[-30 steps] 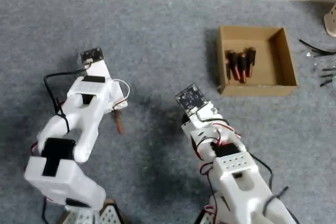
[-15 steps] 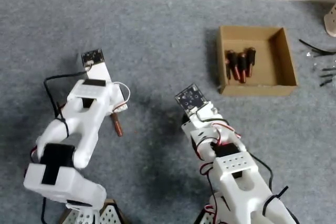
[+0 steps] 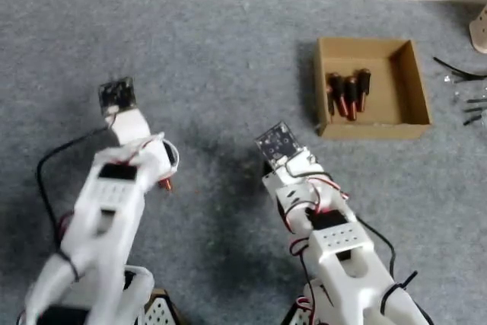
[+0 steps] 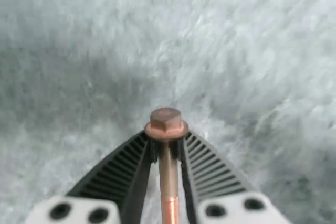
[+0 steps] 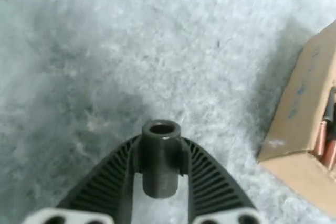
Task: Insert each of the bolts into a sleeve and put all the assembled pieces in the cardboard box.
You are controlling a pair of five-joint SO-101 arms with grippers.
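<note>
Bolt [image 4: 168, 169] is in your left gripper [image 4: 167, 141]. The jaws are pinched onto the shank just under the hex head, and the rest of the shank runs back between them toward the wrist. My read is that gripping near the head leaves most of the shank free to go into a bore.

Sleeve [image 5: 160, 163] is in your right gripper [image 5: 160, 148], with the jaws closed on its sides and the open bore facing away from the wrist. That keeps the hole clear for mating.

Both parts are held above the grey mat [image 3: 228, 51], and the high view shows the arms well apart. The cardboard box [image 3: 373, 131] sits near the right arm, so the drop-off after assembly is short. Several assembled pieces [image 3: 346, 93] already lie inside it.

This looks like the pre-insertion step for another pair. The head leads on the left side, so you'll likely need to present the shank end to the bore. Watch axis alignment, because a tilted bolt will catch on the sleeve rim.
</note>
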